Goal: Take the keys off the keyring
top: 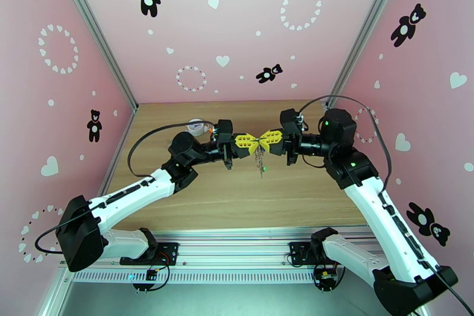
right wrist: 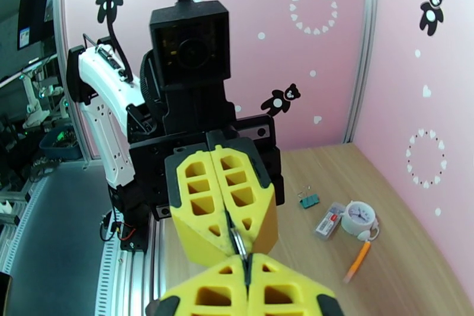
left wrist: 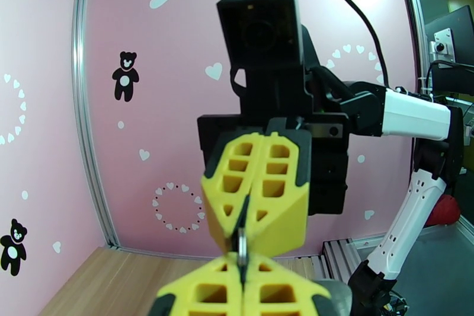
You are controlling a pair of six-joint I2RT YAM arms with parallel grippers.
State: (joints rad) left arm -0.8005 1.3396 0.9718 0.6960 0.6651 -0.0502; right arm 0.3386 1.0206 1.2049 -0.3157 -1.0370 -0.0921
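Above the middle of the table my left gripper (top: 255, 144) and right gripper (top: 263, 139) meet tip to tip, both shut. A thin metal ring of the keyring (left wrist: 242, 247) is pinched at the joint, and it is also seen in the right wrist view (right wrist: 237, 243). In the left wrist view my left gripper (left wrist: 242, 265) sits just under the right gripper (left wrist: 240, 239). In the right wrist view my right gripper (right wrist: 246, 262) sits under the left gripper (right wrist: 233, 238). A dark chain with the keys (top: 259, 164) dangles below the fingertips, with a green tag (top: 264, 168) on it.
A round white alarm clock lies on the table (top: 308, 192) behind the left arm; the right wrist view shows it too (right wrist: 359, 216). Beside it lie a clear plastic box with a red-and-white label (right wrist: 329, 220), a small teal item (right wrist: 308, 200) and an orange stick (right wrist: 357, 261).
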